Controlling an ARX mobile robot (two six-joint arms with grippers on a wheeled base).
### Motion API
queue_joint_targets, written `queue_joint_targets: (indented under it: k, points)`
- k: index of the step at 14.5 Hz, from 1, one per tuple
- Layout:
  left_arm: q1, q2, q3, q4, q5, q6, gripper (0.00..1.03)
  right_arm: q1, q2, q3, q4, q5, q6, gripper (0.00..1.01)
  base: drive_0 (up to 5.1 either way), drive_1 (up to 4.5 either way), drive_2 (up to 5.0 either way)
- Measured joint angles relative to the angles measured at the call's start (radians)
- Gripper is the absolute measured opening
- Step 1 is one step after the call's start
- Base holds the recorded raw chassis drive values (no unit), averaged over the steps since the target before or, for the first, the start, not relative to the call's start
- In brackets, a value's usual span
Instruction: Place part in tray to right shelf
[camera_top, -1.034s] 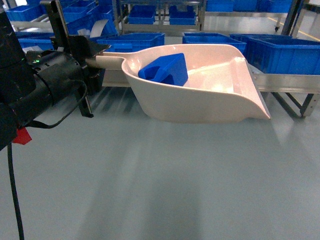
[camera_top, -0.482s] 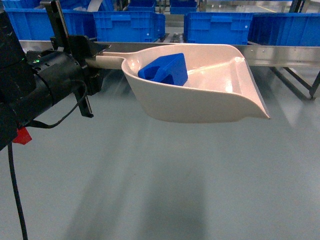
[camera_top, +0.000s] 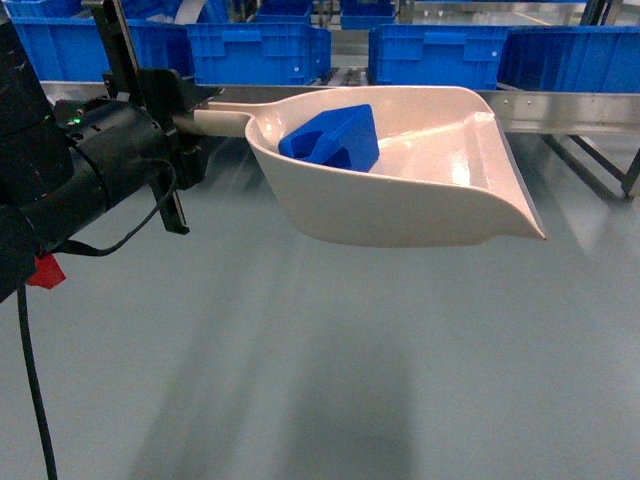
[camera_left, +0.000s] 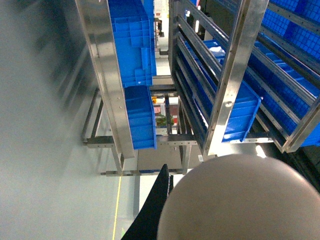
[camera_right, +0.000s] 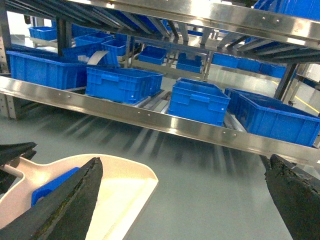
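One part (camera_top: 330, 138) rides in the tray (camera_top: 430, 200).
The left gripper (camera_top: 185, 120) is clamped on the tray's handle, holding it above the floor; the right gripper (camera_right: 180, 200) is spread wide, empty.

Our left arm reaches in from the left edge, wrist level, its pincer (camera_top: 190, 115) clamped on a handle. Our right pincer (camera_right: 182, 192) hangs with its fingers (camera_right: 65, 200) spread wide, holding nothing.
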Motion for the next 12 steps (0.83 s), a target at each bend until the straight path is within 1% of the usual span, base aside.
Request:
queue_joint_targets:
  k: [12]
  points:
    - [0.001,0.0,0.0,-0.003,0.0,0.001,0.12,0.0,0.002,0.0,-0.002,0.0,0.0,0.98,-0.1,4.06,-4.2]
